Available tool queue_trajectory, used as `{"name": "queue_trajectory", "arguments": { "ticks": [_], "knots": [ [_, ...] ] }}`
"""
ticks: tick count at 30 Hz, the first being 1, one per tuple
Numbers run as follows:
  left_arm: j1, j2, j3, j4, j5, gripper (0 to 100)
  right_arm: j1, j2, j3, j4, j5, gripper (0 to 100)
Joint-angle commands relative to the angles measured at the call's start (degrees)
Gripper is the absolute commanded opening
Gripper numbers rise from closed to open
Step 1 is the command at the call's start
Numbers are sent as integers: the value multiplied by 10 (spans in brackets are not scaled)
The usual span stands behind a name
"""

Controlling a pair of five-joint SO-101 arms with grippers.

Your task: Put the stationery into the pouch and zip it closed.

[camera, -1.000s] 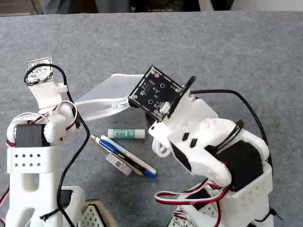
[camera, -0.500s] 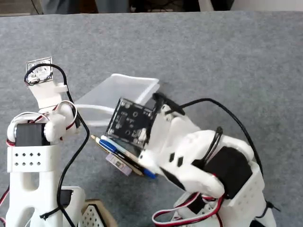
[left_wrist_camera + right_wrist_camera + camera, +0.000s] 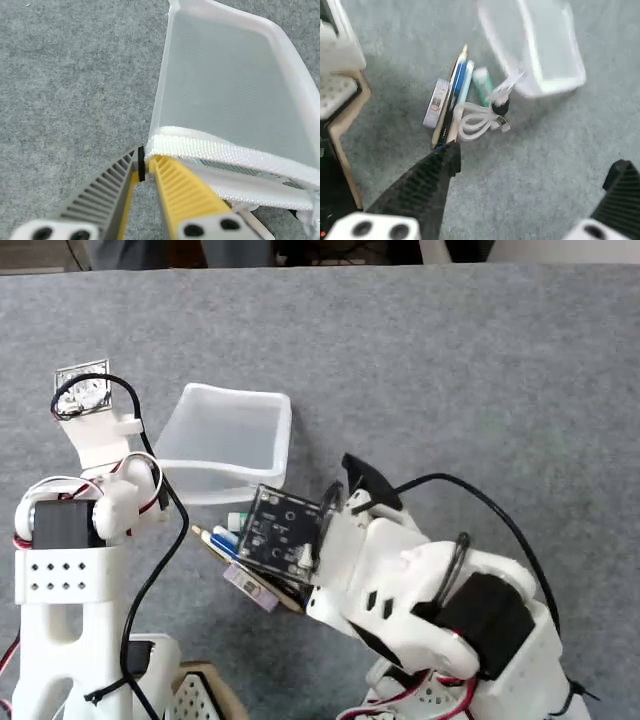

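Observation:
A translucent white pouch [image 3: 225, 438] lies with its mouth toward the stationery. My left gripper [image 3: 142, 162] is shut on the corner of the pouch's [image 3: 235, 85] zip edge. The stationery lies just in front of the mouth: a glue stick [image 3: 482, 86], a blue pen [image 3: 455, 92], a pencil [image 3: 449, 107], a small eraser [image 3: 436, 102] and a coiled white cord [image 3: 476, 121]. My right gripper [image 3: 536, 161] hangs open above this pile with nothing in it. In the high view the right arm [image 3: 400, 560] covers part of the pens [image 3: 215, 540] and the glue stick.
The grey felt table [image 3: 470, 370] spreads wide to the far side and the right. The left arm's base [image 3: 60, 590] stands beside the stationery, and a wooden block edge [image 3: 347, 115] sits next to it.
The right arm has swung back from the pouch's far end to above the stationery. The pouch has shifted left and its mouth now gapes wider.

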Motion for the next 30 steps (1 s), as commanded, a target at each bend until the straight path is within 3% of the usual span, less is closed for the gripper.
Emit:
{"name": "queue_trajectory", "arguments": {
  "ticks": [1, 11, 30],
  "knots": [
    [-1, -3, -22, -6, 3, 28, 25, -4, 8, -21, 4, 445],
    [-1, -3, -24, -5, 3, 28, 66, 32, 15, -47, 55, 445],
    [-1, -4, -28, -8, 5, 28, 18, 210, 28, -197, 84, 445]
  ]
}}
